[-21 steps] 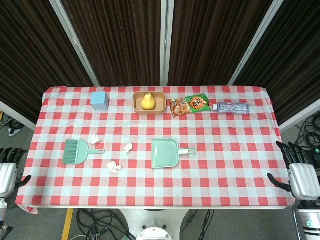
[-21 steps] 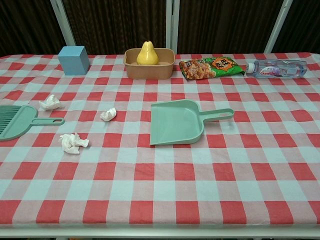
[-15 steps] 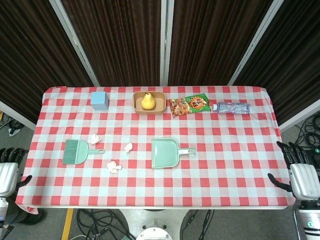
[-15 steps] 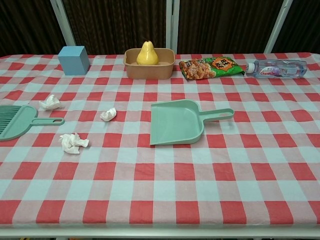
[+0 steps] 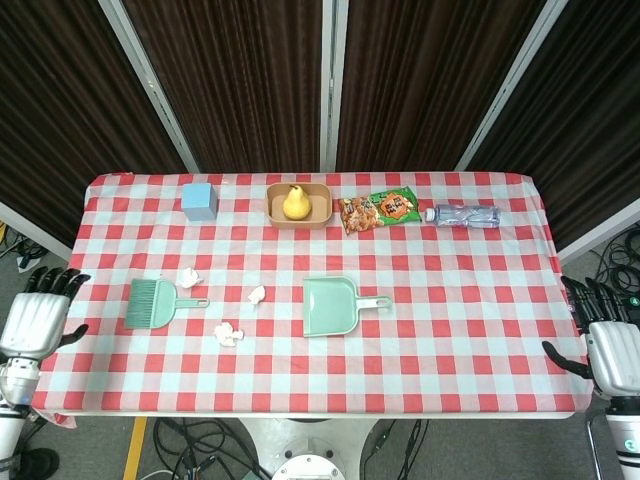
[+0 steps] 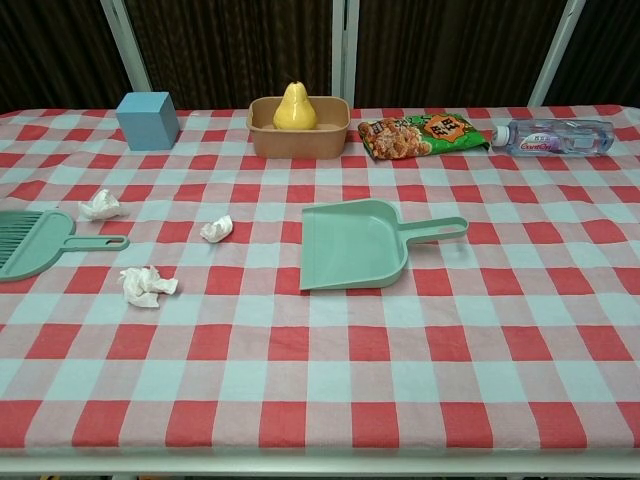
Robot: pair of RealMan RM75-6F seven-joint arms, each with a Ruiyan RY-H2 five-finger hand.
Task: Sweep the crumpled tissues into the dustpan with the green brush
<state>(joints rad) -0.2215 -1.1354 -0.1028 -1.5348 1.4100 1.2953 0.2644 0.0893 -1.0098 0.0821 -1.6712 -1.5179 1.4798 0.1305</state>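
A green brush (image 5: 153, 302) (image 6: 38, 244) lies flat at the table's left, handle pointing right. Three crumpled tissues lie near it: one (image 5: 189, 277) (image 6: 101, 206) just behind the handle, one (image 5: 257, 294) (image 6: 216, 229) toward the middle, one (image 5: 228, 333) (image 6: 147, 285) nearer the front. The green dustpan (image 5: 332, 305) (image 6: 356, 244) rests mid-table, handle pointing right, mouth facing left. My left hand (image 5: 36, 318) hangs off the table's left edge, open and empty. Beyond the right edge my right hand (image 5: 608, 340) is open too. Neither hand shows in the chest view.
Along the back stand a blue cube (image 5: 199, 199), a tan tray (image 5: 315, 212) holding a yellow pear (image 5: 295, 201), a snack bag (image 5: 379, 210) and a lying water bottle (image 5: 463, 215). Red-checked cloth (image 5: 460, 330) covers the table.
My left hand has moved forward beside the table's left edge. The right hand shifted slightly right. Nothing on the table moved.
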